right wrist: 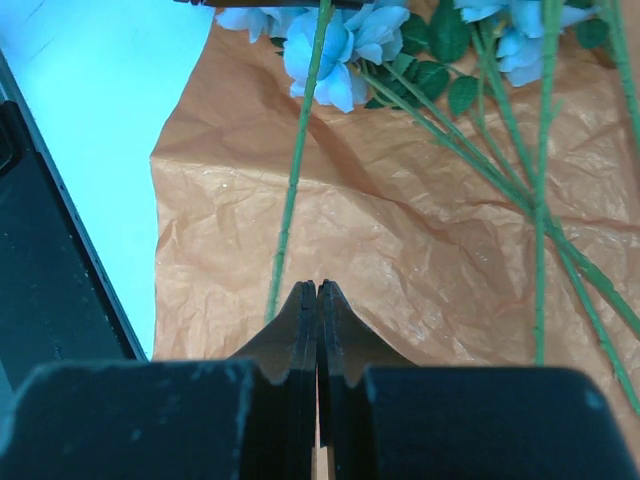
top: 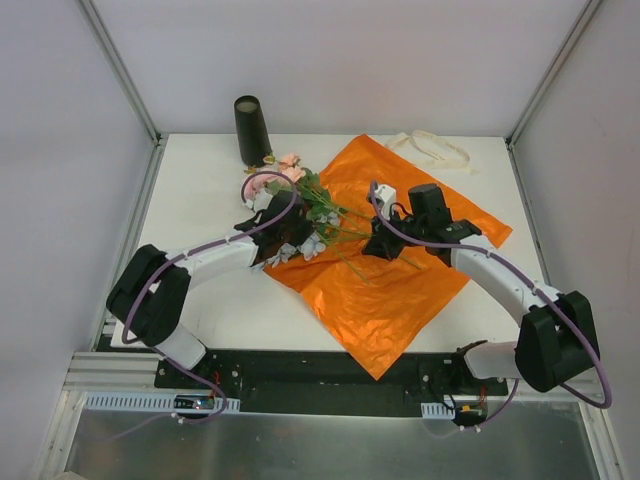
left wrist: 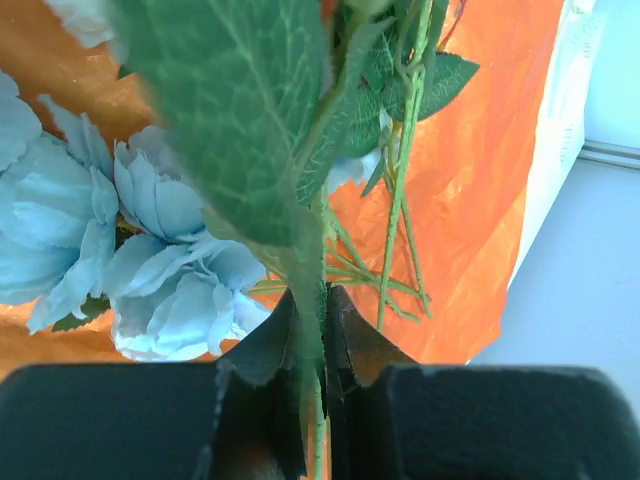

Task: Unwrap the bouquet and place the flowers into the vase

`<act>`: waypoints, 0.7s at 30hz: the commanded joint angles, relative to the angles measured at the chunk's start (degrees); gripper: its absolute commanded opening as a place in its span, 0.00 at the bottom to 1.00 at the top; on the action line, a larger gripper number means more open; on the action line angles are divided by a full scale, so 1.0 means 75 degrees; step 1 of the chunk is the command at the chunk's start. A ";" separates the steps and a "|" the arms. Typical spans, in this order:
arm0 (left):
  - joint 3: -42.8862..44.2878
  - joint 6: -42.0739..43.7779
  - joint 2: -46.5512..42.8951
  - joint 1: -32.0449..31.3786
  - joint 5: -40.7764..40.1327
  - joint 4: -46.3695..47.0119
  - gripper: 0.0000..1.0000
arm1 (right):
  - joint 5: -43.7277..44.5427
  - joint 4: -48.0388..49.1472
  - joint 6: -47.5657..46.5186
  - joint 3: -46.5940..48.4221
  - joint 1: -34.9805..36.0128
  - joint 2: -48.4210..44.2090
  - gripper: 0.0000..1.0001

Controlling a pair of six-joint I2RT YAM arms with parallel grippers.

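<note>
Two grippers shut: left gripper (left wrist: 322, 300) pinching one stem (left wrist: 316, 415) of flowers (top: 312, 212) lying on orange paper (top: 400, 290); right gripper (right wrist: 317, 288) empty. Lift slow, keep stem vert., aim for vase (top: 251, 128) mouth.

The paper (top: 390, 270) is a thin orange wrap, crinkled all over with a faint sheen on its creases. The flowers (left wrist: 170, 250) lying on it have soft, cloth-like pale blue petals, matt veined fabric leaves and smooth, plastic-looking green stems. Off the paper's far left side the vase (top: 252, 130) is plain matt black, the table (top: 200, 200) under the paper is smooth matt white, and the right gripper (right wrist: 317, 290) over the paper looks like matt black plastic with a faintly grainy skin.
</note>
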 commanded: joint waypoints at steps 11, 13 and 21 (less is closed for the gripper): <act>-0.0661 -0.0134 -0.2581 -0.0027 -0.1694 -0.1233 0.00 | 0.0622 0.1165 0.2129 -0.0538 0.0228 -0.1686 0.37; -0.0615 0.0204 -0.2968 -0.0039 -0.2000 -0.1445 0.00 | 0.1183 0.1341 0.2960 -0.0608 0.0251 -0.1874 0.44; 0.0708 0.6677 -0.3497 -0.0039 -0.2729 -0.0628 0.00 | 0.3143 0.1518 0.4898 -0.1217 0.0263 -0.2835 0.56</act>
